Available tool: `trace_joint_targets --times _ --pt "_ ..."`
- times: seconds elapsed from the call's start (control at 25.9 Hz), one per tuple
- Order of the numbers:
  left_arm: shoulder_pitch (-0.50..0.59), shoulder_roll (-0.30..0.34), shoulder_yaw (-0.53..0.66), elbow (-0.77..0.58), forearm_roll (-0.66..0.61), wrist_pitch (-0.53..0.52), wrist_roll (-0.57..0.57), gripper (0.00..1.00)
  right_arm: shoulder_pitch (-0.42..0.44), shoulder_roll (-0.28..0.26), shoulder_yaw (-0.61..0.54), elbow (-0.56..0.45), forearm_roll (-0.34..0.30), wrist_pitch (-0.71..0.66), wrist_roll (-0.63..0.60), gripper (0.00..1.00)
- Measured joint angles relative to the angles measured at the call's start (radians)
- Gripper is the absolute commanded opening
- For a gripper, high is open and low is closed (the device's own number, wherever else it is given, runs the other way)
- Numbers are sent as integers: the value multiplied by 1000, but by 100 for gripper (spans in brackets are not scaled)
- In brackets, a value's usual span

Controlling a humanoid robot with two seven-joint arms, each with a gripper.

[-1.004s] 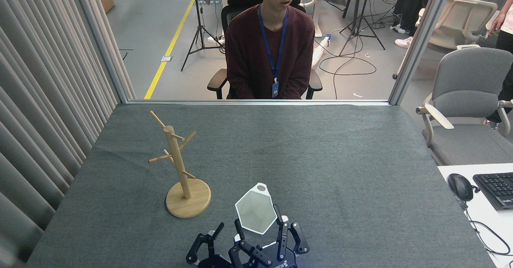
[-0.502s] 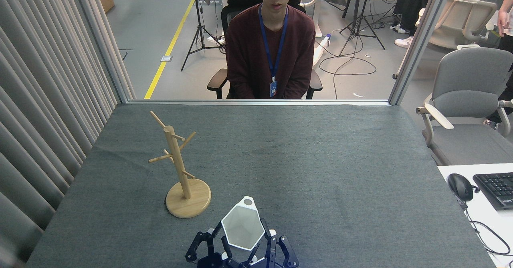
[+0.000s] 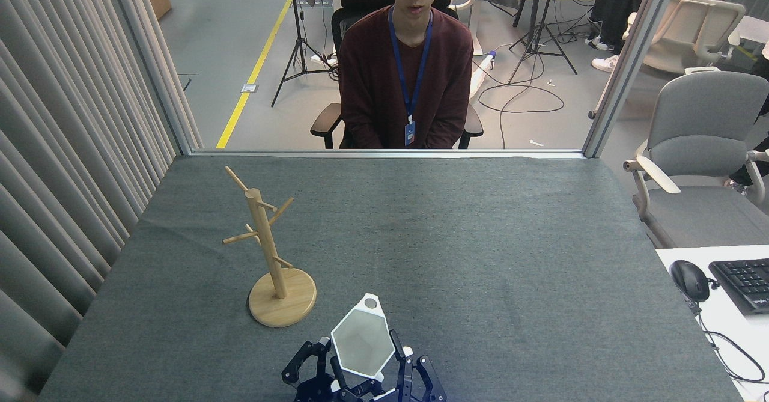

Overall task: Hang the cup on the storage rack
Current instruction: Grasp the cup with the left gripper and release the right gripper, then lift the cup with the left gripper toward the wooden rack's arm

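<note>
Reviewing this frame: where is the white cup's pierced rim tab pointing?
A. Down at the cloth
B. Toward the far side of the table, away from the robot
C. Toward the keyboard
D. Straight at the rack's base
B. The cup shows its open hexagonal mouth, and the tab with the hole sits at its far, upper edge.

Table (image 3: 480, 258) in front of me, covered edge to edge in grey-green felt cloth, slight wrinkle at left edge. Storage rack (image 3: 273, 264) stands upright on cloth at about 10 o'clock from table centre, round disc base flat on felt. Cannot tell whether cup (image 3: 359, 342) at 6 o'clock rests on cloth. Rest of cloth bare.
</note>
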State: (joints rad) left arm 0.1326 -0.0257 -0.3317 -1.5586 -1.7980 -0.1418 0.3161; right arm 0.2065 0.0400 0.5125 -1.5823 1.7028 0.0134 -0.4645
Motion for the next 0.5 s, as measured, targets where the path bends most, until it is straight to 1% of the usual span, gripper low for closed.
trace_joint_targets --times 0.08,0.12,0.23,0.5 --pt "0 0 0 -1 0 0 -1 58 0 0 0 0 0 0 0 96" --pt "0 0 0 -1 0 0 -1 59 0 0 -1 0 -1 0 1 98" --pt "-4 0 0 -3 1 8 17 59 3 -1 -2 -2 -2 0 11 98" --pt "1 0 -1 2 1 5 20 60 9 -5 -1 -51 -7 -8 -44 98"
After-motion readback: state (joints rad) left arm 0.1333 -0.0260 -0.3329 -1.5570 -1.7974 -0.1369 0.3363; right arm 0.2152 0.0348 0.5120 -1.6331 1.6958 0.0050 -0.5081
